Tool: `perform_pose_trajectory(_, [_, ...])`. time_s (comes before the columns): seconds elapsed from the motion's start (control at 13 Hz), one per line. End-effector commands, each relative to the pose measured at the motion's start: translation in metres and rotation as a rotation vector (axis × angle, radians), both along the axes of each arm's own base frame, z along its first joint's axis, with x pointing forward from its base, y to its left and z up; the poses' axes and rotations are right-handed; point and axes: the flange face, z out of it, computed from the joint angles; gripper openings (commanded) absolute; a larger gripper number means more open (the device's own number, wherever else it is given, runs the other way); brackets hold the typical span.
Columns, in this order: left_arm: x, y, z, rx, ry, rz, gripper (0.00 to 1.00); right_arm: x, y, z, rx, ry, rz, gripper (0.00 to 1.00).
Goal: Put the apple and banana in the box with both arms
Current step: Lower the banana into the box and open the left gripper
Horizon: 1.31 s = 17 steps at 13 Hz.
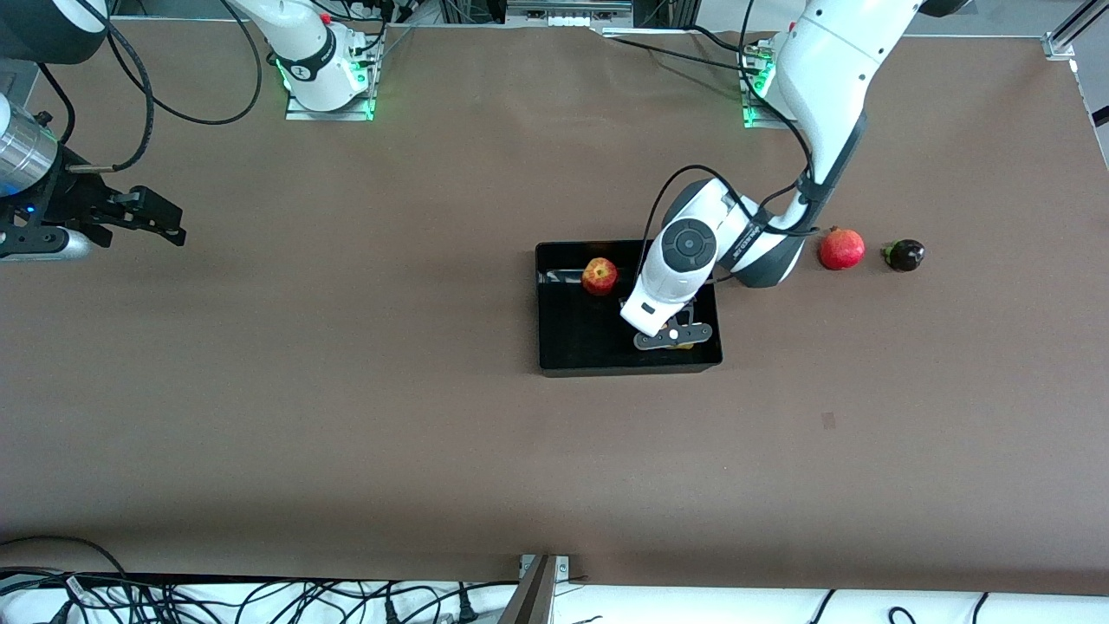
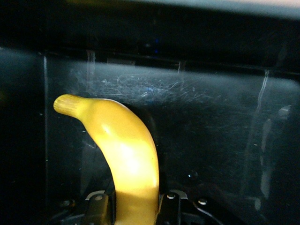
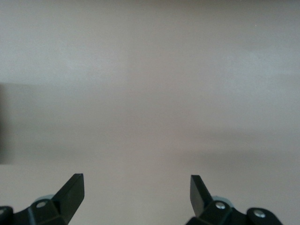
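Observation:
The black box (image 1: pixel 576 334) lies at the table's middle. The red-and-yellow apple (image 1: pixel 599 276) rests in it, near the wall on the robots' side. My left gripper (image 1: pixel 674 336) is down inside the box at the left arm's end, shut on the yellow banana (image 2: pixel 129 159). In the left wrist view the gripper (image 2: pixel 134 206) holds the banana just above the scratched glossy box floor (image 2: pixel 211 117). In the front view only a sliver of banana (image 1: pixel 686 346) shows under the hand. My right gripper (image 1: pixel 165 221) waits open and empty over bare table at the right arm's end, as the right wrist view (image 3: pixel 137 187) shows.
A uniformly red round fruit with a crown tip (image 1: pixel 842 249) and a small dark purple fruit (image 1: pixel 904 255) sit on the table beside the box, toward the left arm's end. Cables lie along the table edge nearest the front camera.

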Motion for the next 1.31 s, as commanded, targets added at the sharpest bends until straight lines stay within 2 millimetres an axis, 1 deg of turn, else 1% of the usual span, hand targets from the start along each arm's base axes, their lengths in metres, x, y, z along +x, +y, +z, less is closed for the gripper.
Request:
perform_pose_trajectory(0.0, [0.008, -0.006, -0.004, 0.002, -0.017, 0.011, 0.00, 0.001, 0.000, 0.004, -0.006, -0.009, -0.002, 1.00])
perform_pose_trajectory(0.15, [0.011, -0.007, -0.008, -0.006, -0.024, 0.013, 0.00, 0.001, 0.000, 0.004, -0.006, -0.009, -0.002, 1.00])
perform_pose_trajectory(0.23, [0.011, -0.007, -0.008, -0.004, -0.037, 0.001, 0.53, 0.001, 0.000, 0.004, -0.006, -0.009, -0.002, 1.00])
perform_pose_trajectory(0.31, [0.011, -0.008, -0.007, 0.002, -0.044, -0.008, 1.00, 0.001, 0.000, 0.004, -0.006, -0.009, -0.002, 1.00])
perform_pose_trajectory(0.46, [0.012, -0.007, 0.000, 0.004, -0.050, 0.004, 1.00, 0.001, 0.000, 0.004, -0.006, -0.009, -0.002, 1.00])
perform_pose_trajectory(0.54, [0.013, -0.005, 0.013, 0.006, -0.059, 0.020, 1.00, 0.001, 0.000, 0.004, -0.006, -0.009, -0.002, 1.00])
perform_pose_trajectory(0.62, [0.013, 0.000, 0.037, 0.029, -0.054, 0.026, 1.00, 0.001, 0.000, 0.004, -0.006, -0.009, -0.002, 1.00])
perform_pose_trajectory(0.77, [0.013, 0.019, 0.089, 0.076, -0.005, 0.061, 1.00, 0.001, 0.000, 0.004, -0.006, -0.009, -0.002, 1.00])
perform_pose_trajectory(0.85, [0.013, 0.030, 0.115, 0.062, 0.029, 0.090, 1.00, 0.001, 0.000, 0.004, -0.006, -0.009, -0.002, 1.00])
perform_pose_trajectory(1.0, [0.014, 0.061, 0.168, 0.035, 0.070, 0.063, 1.00, 0.001, 0.000, 0.004, -0.006, -0.009, -0.002, 1.00])
perform_pose_trajectory(1.08, [0.015, 0.085, 0.199, 0.030, 0.072, 0.071, 1.00, 0.001, 0.000, 0.004, -0.006, -0.009, -0.002, 1.00])
perform_pose_trajectory(1.15, [0.010, 0.101, 0.230, 0.034, 0.071, 0.060, 1.00, 0.001, 0.000, 0.004, -0.006, -0.009, -0.002, 1.00])
perform_pose_trajectory(1.23, [0.005, 0.121, 0.258, 0.039, 0.069, 0.060, 1.00, 0.001, 0.000, 0.004, -0.006, -0.007, -0.002, 1.00])
